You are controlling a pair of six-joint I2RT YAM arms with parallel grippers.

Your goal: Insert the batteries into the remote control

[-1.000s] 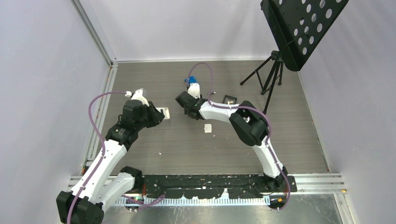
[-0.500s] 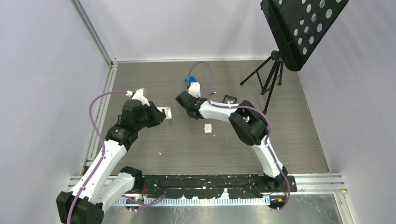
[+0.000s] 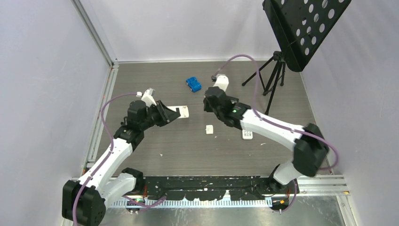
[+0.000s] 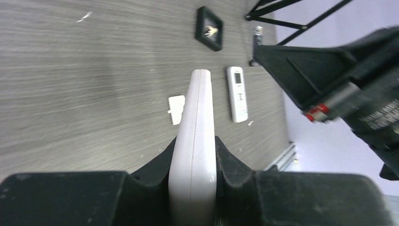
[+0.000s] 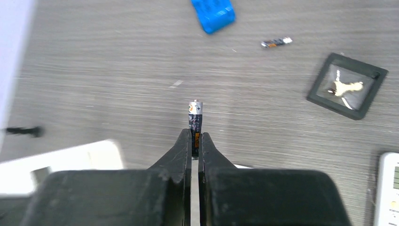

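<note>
My left gripper [image 3: 173,114] is shut on the white remote control [image 3: 182,112] and holds it above the table; in the left wrist view the remote control [image 4: 195,122] stands edge-on between the jaws. My right gripper [image 3: 207,104] is shut on a thin dark battery [image 5: 195,115] that sticks out past the fingertips [image 5: 185,137], metallic end forward. The remote control [image 5: 61,162] shows at the lower left of the right wrist view, with a grey slot. A loose battery [image 5: 276,42] lies on the table beyond.
A blue block [image 3: 193,84] lies at the back centre. A small white cover piece [image 3: 210,129] and a second white remote with a display [image 3: 247,134] lie mid-table. A black square tray [image 5: 347,85] sits at the right. A music stand tripod [image 3: 270,77] stands back right.
My right arm has swung away from the blue block to the right and now reaches in from the right side. My left gripper has carried the remote control rightward, toward the table's middle.
</note>
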